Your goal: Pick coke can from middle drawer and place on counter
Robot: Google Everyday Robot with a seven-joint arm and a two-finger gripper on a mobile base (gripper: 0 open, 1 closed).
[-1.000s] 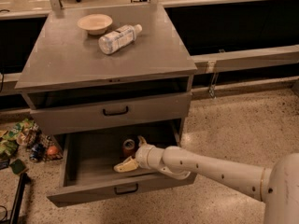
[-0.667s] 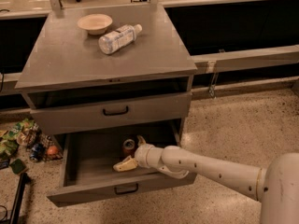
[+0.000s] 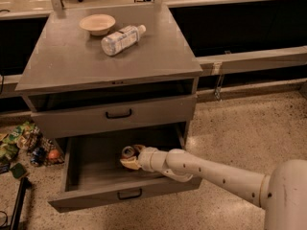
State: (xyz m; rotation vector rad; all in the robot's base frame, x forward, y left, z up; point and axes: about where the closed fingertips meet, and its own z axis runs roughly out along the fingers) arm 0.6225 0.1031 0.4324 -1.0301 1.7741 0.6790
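White arm stretches forward and down, tool at its tip.

matt grey table; clear plastic bottle; smooth pale gripper inside the matt grey drawer.

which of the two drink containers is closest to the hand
The coke can, down in the open middle drawer right at the hand. The clear bottle lies on its side on the counter, far from it.
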